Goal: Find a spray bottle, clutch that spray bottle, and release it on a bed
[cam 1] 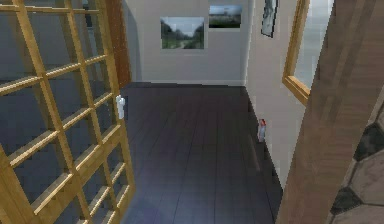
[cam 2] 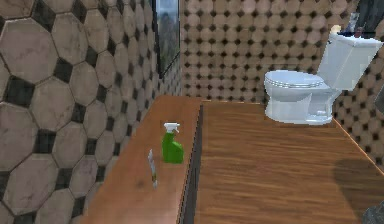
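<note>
You have an octagon-tiled bathroom with a wood floor. One green spray bottle (cam 2: 172, 143) stands on the wooden ledge (cam 2: 125, 195), near its floor-side edge, and one toilet (cam 2: 300, 90) stands well apart. You cannot tell the claw's state.

I look ahead and down past a door (cam 1: 60, 110) into a hall (cam 1: 190, 130); sideways, nearer, toward a toilet (cam 2: 300, 90); tiled wall (cam 1: 362, 178) shared.
</note>
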You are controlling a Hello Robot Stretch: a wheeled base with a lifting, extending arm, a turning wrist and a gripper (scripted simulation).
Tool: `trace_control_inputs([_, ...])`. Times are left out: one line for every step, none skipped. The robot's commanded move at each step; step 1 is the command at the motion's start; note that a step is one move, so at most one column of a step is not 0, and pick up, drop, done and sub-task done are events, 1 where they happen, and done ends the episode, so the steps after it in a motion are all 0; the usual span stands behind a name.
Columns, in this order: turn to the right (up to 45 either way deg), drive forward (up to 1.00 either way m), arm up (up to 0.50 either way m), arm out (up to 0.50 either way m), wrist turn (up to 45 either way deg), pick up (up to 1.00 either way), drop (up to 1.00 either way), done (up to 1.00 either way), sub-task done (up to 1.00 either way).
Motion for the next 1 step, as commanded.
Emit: trace_control_inputs([0.0,0.00,0.28,0.00,0.0,0.00,0.00,0.00,0.00])
